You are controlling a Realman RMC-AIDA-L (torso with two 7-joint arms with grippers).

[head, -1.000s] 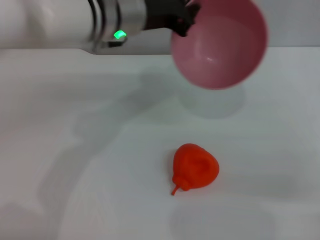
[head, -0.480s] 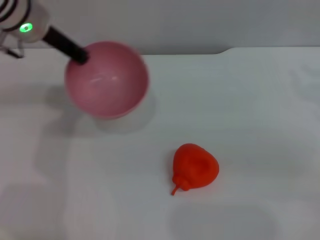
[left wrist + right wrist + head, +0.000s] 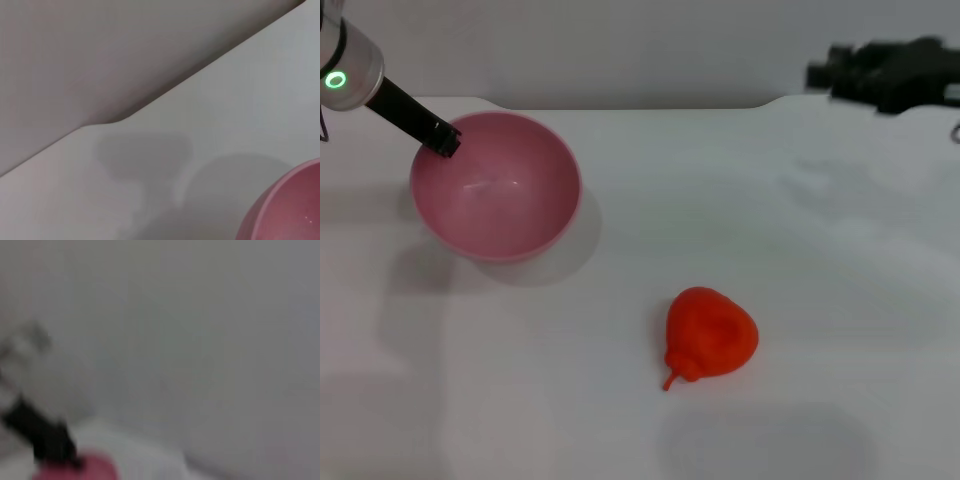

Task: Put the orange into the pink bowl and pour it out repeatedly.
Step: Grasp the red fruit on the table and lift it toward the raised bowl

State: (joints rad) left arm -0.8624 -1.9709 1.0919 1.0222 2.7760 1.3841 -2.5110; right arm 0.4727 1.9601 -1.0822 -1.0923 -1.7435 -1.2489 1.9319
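Observation:
The orange (image 3: 711, 335) lies alone on the white table, right of centre and nearer the front edge. The pink bowl (image 3: 495, 186) stands upright and empty at the left rear, on or just above the table. My left gripper (image 3: 444, 138) is shut on the bowl's far-left rim. The left wrist view shows only an edge of the bowl (image 3: 287, 210). High at the far right, well away from the orange, hangs my right gripper (image 3: 880, 75). In the right wrist view the bowl (image 3: 75, 471) and the left gripper (image 3: 47, 437) appear blurred.
The white table (image 3: 770, 220) ends at a back edge along a grey wall (image 3: 620, 50). Nothing else stands on it.
The left arm has carried the bowl from the upper middle leftward and down, turning it from tipped to upright. The right gripper has come into view at the top right. The orange has not moved.

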